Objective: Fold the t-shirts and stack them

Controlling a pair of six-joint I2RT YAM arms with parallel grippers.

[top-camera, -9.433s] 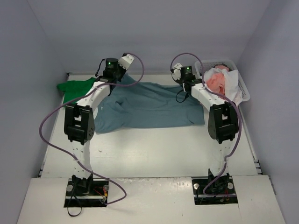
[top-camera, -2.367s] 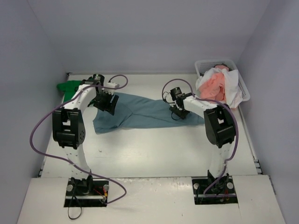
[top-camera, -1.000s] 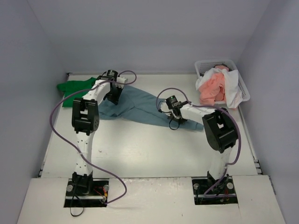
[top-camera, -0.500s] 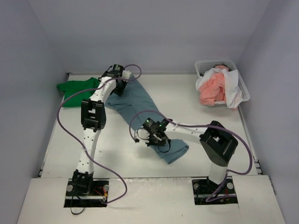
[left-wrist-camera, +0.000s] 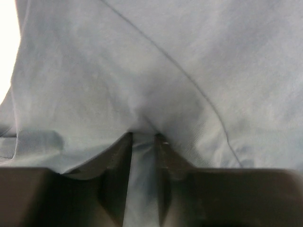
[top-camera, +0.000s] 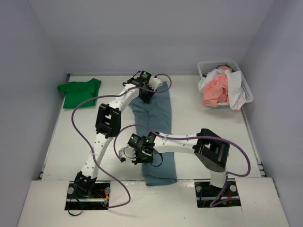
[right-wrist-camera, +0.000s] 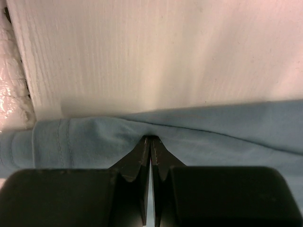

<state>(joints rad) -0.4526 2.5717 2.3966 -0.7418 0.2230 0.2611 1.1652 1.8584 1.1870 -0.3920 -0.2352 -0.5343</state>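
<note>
Top external view shows the light blue t-shirt (top-camera: 161,113) stretched along the counter (top-camera: 213,132), the right end effector (right-wrist-camera: 150,139) pinched shut on its left edge and the left end effector (left-wrist-camera: 143,137) slightly parted around a fold, grip unclear; it looks limp and light, best taken by its corners.

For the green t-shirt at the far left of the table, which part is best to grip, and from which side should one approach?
The green t-shirt lies flat, with the wall close on its left. Probably pinch its right edge from above, coming from the middle of the table.
</note>
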